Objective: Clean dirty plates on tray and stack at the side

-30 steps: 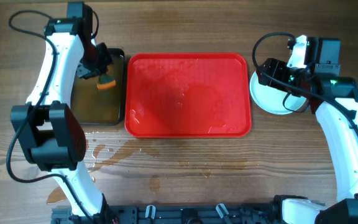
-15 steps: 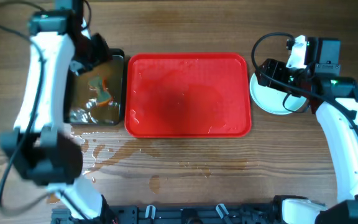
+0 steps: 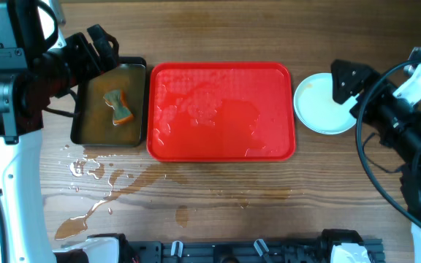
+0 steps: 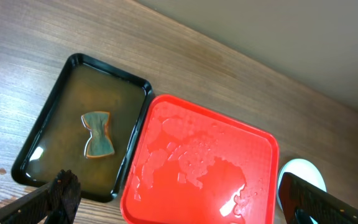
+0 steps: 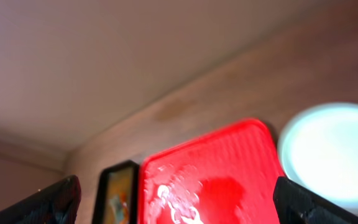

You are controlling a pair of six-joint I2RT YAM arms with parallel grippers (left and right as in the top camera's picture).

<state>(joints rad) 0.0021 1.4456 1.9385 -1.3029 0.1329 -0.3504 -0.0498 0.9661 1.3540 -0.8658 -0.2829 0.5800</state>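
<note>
Red tray (image 3: 221,109), wet: mid-worktop, toward the far edge. Plate (image 3: 316,113): just beside its right rim, partly under my right gripper (image 5: 176,199), untouched. It and my left gripper (image 4: 178,196): jaws wide, holding nothing.

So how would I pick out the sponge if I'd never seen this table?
Find the red tray in the middle of the table. Beside it, on the left in the overhead view, sits a black pan of brownish water. The sponge lies in that water: small, pinched like a bow tie, with an orange side, the only thing in the pan.
</note>
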